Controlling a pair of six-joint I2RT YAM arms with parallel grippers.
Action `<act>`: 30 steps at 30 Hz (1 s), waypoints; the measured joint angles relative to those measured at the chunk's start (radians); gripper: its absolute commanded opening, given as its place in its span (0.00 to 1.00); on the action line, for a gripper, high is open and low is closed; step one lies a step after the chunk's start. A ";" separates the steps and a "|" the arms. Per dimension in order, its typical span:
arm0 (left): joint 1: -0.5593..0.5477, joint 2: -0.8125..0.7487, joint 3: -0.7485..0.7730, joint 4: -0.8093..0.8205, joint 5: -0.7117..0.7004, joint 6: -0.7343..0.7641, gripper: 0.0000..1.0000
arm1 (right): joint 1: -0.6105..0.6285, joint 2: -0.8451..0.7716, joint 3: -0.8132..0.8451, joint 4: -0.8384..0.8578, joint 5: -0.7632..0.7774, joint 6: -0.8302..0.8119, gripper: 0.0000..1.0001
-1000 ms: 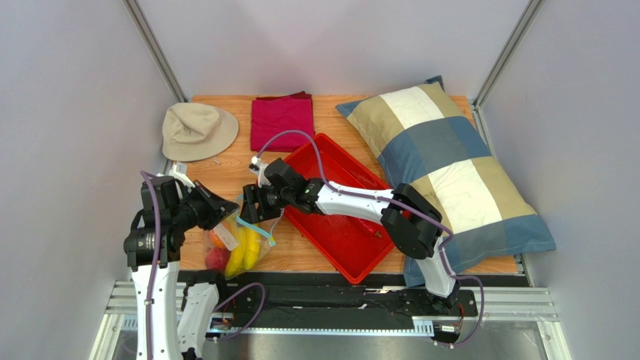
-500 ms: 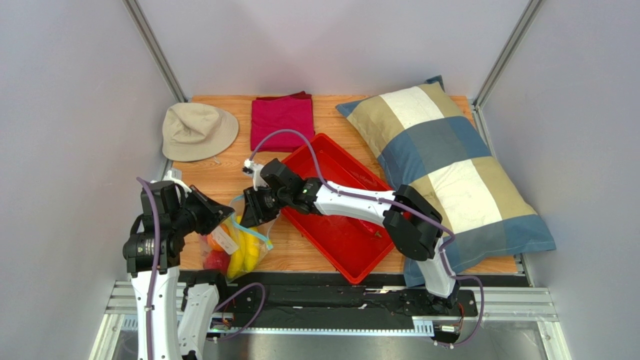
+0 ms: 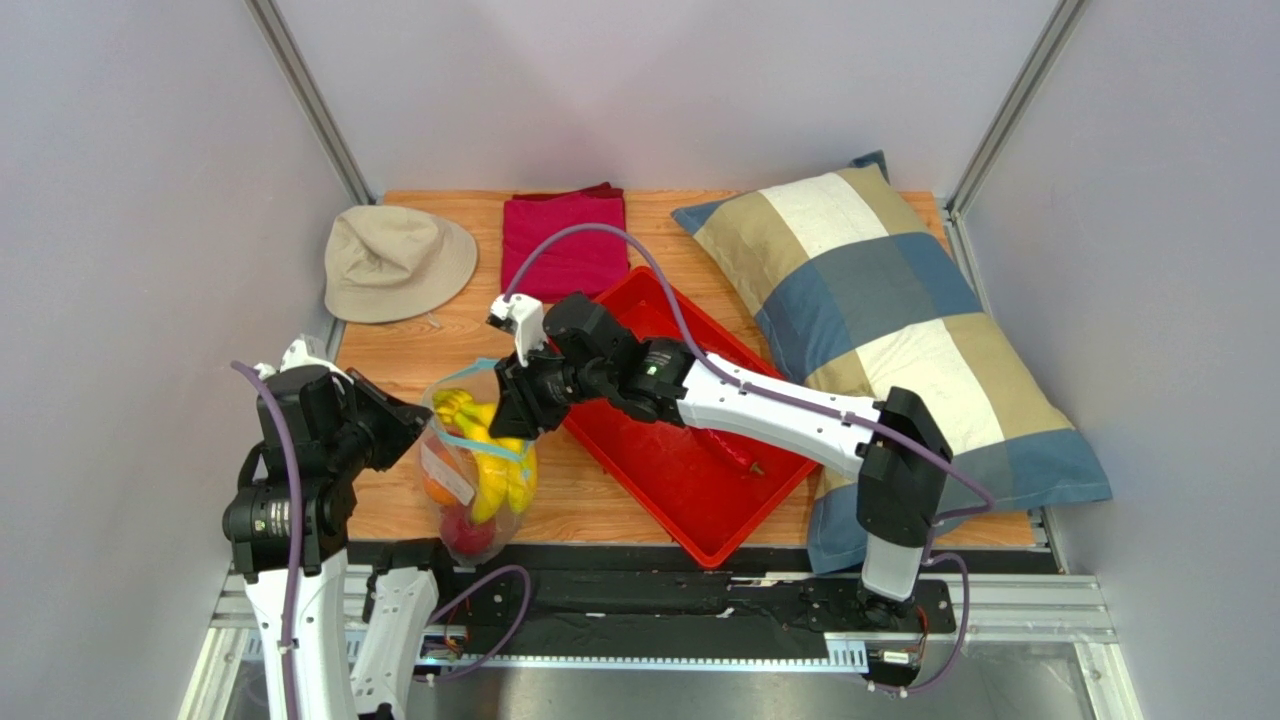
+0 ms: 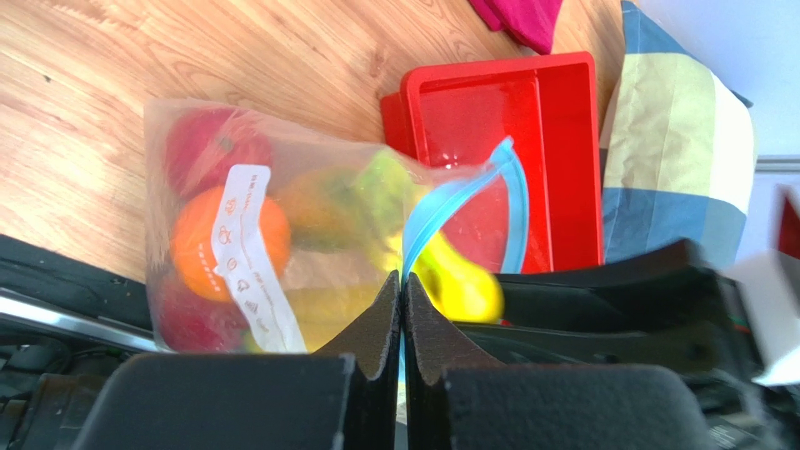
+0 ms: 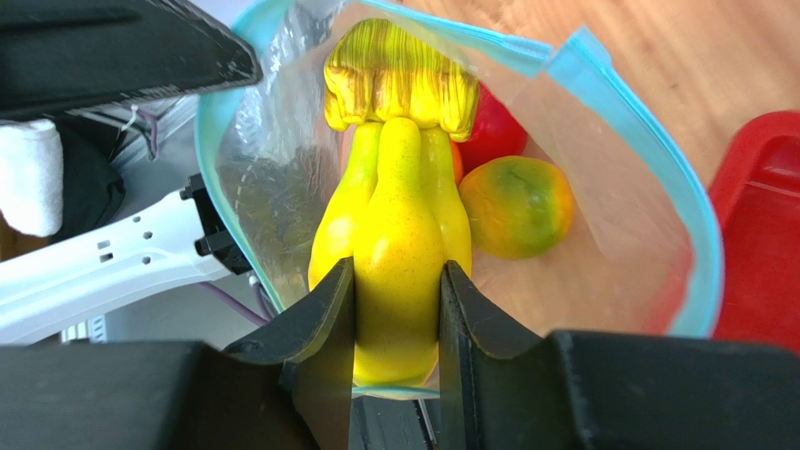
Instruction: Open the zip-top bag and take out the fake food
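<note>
The right gripper (image 5: 396,281) has its two fingers closed narrowly on the lower part of the yellow banana bunch (image 5: 394,216), and it reaches in through the open mouth of the zip-top bag (image 4: 310,234). The left gripper (image 4: 402,281) is pinched fully together on the blue zip strip (image 4: 453,200) at one side of the mouth, so it holds the bag up while the fruit hangs inside.

The step in hand seems to be the lifting of the bananas out. To do it well, I think the right arm should pull along the length of the bunch, straight out through the mouth, while the left one holds the rim firm and does not follow. The brown stem end is wide and sits near the mouth of the bag, so it may catch on the plastic.

Behind the bananas lie a green-orange mango (image 5: 516,206) and a red apple (image 5: 493,131); an orange (image 4: 188,234) shows through the wall beside the white label. The bag hangs at the lower left of the overhead view, over the bench (image 3: 579,503). Just beside it, toward the centre, is the red tray (image 3: 676,480), a near place for the fruit. The checked pillow (image 3: 902,330), the beige hat (image 3: 394,258) and the folded red cloth (image 3: 564,240) are apart and block nothing.
</note>
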 measured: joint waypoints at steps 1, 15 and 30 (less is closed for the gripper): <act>0.000 -0.006 0.000 -0.003 -0.005 0.001 0.00 | 0.001 -0.012 0.000 -0.002 0.012 -0.006 0.00; 0.000 -0.070 -0.019 -0.028 -0.029 0.003 0.00 | -0.085 -0.160 0.014 -0.014 0.166 0.047 0.00; 0.000 -0.061 -0.034 -0.023 -0.006 0.003 0.00 | -0.566 -0.479 -0.314 -0.131 0.175 0.113 0.00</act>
